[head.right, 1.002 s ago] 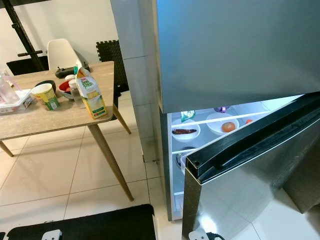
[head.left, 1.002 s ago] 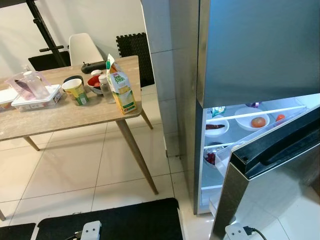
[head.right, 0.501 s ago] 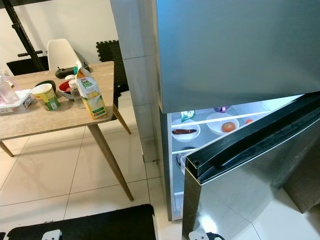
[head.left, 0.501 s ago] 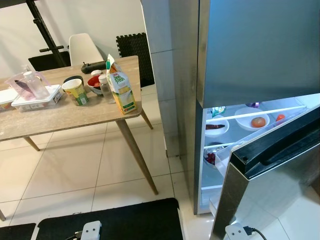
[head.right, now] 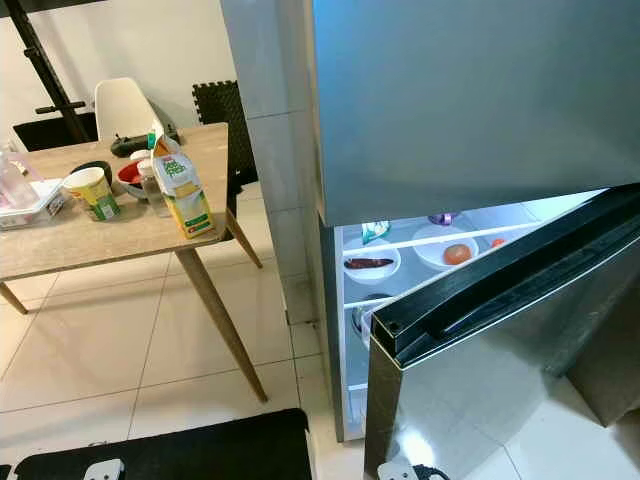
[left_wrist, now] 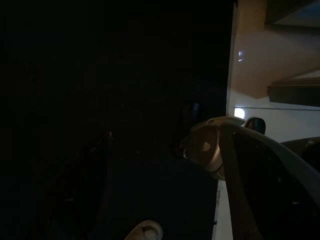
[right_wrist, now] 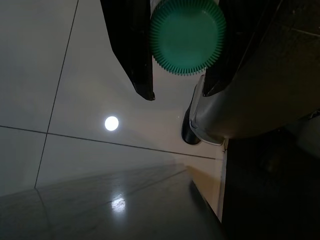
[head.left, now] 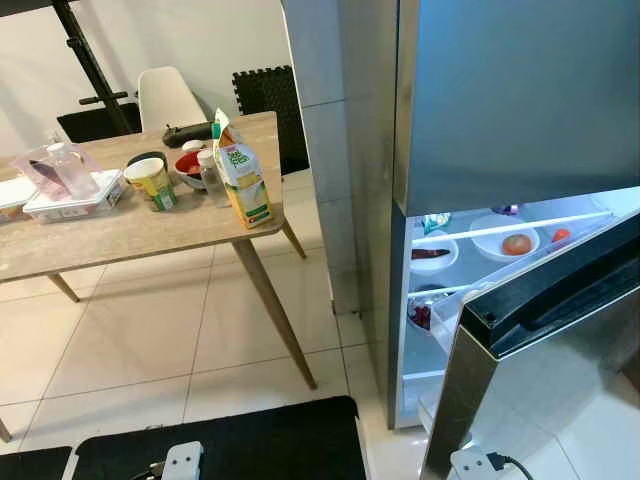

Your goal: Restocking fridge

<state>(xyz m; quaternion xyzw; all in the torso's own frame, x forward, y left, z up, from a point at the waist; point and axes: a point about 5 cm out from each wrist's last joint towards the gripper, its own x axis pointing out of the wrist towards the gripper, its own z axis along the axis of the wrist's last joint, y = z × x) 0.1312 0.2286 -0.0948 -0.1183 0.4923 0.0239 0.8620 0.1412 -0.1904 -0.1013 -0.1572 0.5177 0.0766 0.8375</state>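
The fridge door swings half open, bare tile between it and the table. The right gripper pinches a green-capped bottle, cap upward, its length along the fingers.

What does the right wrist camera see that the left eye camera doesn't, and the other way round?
Right wrist view: a ridged green cap sitting between the right gripper's two black fingers, and a bright light spot reflected on the floor. Left eye view: the wooden table with a juice carton and a cup, plus the open fridge with a tomato in a white bowl. Both: pale shiny floor tiles.
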